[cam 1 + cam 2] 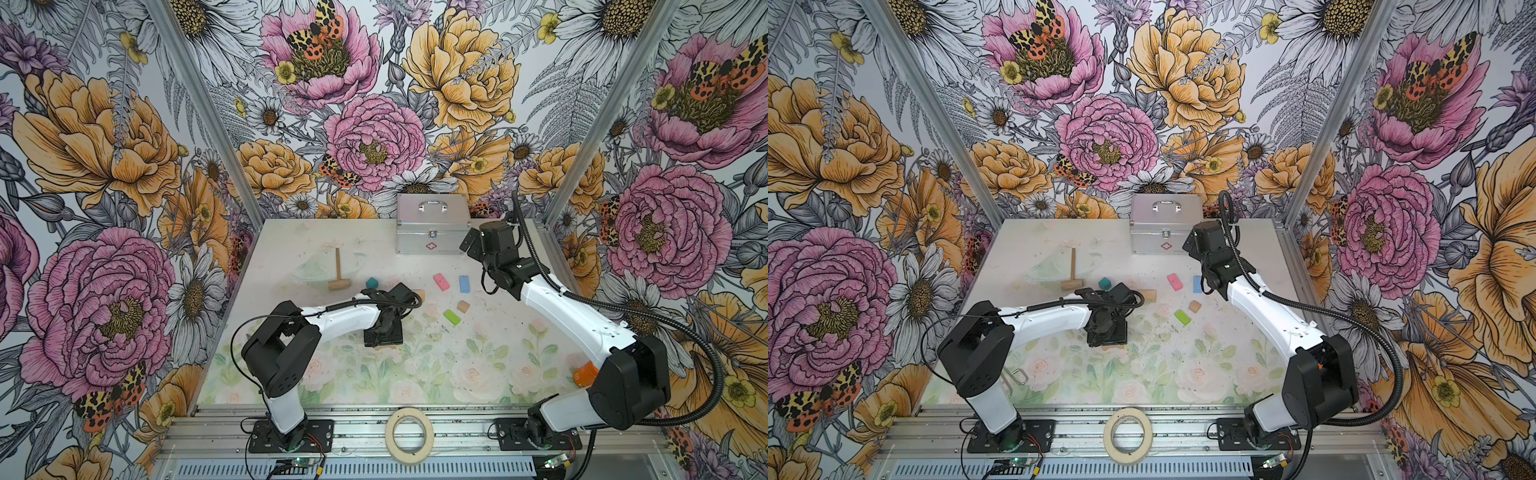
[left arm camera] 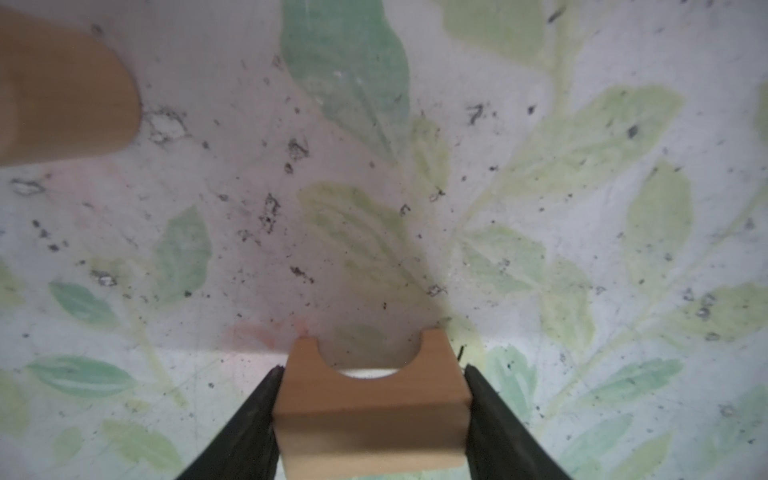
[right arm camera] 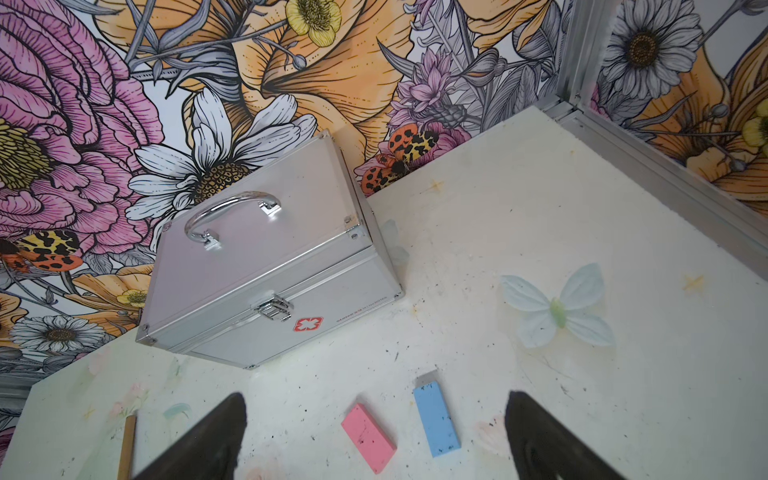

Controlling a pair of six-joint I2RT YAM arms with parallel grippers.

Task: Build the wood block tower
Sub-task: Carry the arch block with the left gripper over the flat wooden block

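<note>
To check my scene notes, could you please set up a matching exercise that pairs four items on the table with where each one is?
Things:
1. tan arch block
2. pink brick
3. green brick
4. silver case

Places:
A. lying beside the small tan cube
B. standing closed at the far end
C. between the jaws of the left pincer
D. lying beside the light blue brick

Pairs: 1-C; 2-D; 3-A; 4-B

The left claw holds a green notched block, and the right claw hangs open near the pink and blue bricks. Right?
Not green: the left wrist view shows the notched block in the left gripper is plain tan wood. The right gripper does hang open near the pink brick and blue brick.
</note>
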